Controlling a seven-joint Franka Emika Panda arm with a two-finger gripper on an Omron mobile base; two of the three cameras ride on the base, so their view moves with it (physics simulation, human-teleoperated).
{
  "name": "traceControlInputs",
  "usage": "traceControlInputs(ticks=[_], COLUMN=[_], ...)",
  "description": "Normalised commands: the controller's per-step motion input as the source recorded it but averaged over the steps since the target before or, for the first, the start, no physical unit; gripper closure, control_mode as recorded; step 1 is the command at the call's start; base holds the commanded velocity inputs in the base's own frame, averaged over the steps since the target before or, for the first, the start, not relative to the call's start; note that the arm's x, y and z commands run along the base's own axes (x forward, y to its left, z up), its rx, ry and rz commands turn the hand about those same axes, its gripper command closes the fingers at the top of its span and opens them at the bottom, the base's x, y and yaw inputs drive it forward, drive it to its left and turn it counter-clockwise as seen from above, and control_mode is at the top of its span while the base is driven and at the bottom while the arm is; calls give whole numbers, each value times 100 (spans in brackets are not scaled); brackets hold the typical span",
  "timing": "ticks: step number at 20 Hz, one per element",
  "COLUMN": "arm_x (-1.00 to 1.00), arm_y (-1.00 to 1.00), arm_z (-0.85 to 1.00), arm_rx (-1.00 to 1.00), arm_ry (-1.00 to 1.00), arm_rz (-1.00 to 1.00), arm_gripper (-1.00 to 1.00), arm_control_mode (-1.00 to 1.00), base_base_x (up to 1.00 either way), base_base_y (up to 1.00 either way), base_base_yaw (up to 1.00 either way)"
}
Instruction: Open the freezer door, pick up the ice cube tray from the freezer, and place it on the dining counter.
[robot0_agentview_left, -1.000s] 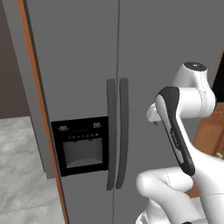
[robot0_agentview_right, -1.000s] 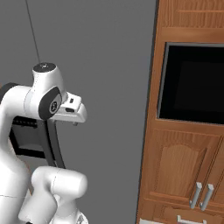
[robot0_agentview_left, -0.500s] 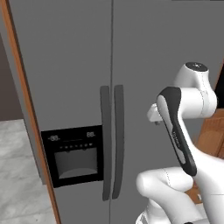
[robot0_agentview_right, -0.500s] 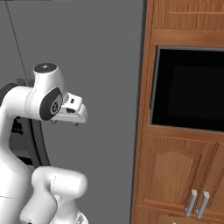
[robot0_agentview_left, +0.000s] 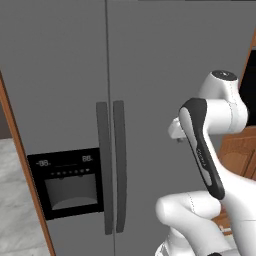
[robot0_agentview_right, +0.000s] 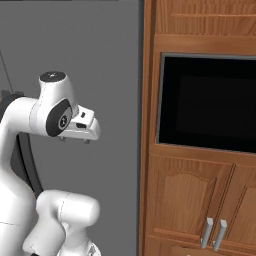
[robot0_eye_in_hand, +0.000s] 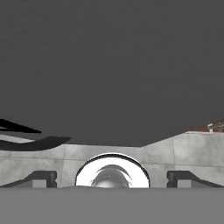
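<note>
In front of my base stands the side-by-side fridge, both doors shut. The freezer door (robot0_agentview_left: 55, 100) is the left leaf, carrying the black dispenser panel (robot0_agentview_left: 70, 182) and a long dark handle (robot0_agentview_left: 103, 167). Just beside that handle, across the seam, runs the handle of the plain grey door (robot0_agentview_left: 170, 65). To the right is a wooden cabinet (robot0_agentview_right: 200, 200) with a black oven window (robot0_agentview_right: 207, 102).

Risks, in my judgement: the two handles stand almost touching, so a poorly aimed reach could hook the wrong one or jam a finger in the narrow gap between them. My arm is folded close to the plain door, so a wide swing toward the handle could strike its face.

The freezer is closed; its contents cannot be inspected. The ice cube tray is presumably inside, unconfirmed. The dispenser recess holds nothing visible.

My gripper (robot0_eye_in_hand: 112, 186) is spread wide and empty, fingertips (robot0_eye_in_hand: 41, 179) far apart, pointing at grey door surface and tiled floor (robot0_eye_in_hand: 192, 148).
</note>
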Motion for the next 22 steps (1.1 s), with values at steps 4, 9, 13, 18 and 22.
traceControlInputs(ticks=[4,9,13,18,22], arm_x=[-1,-13,-3,-8,-9], arm_y=[0,90,100,95,83], arm_z=[-3,-1,0,0,-3], arm_rx=[0,-1,0,0,0], arm_ry=[0,-7,-11,-26,-34], arm_rz=[0,-2,-5,-8,-10], arm_gripper=[-100,-100,-100,-100,-100], arm_control_mode=[-100,-100,-100,-100,-100], base_base_x=[0,0,0,0,0], base_base_y=[0,0,0,0,0], base_base_yaw=[0,0,0,0,0])
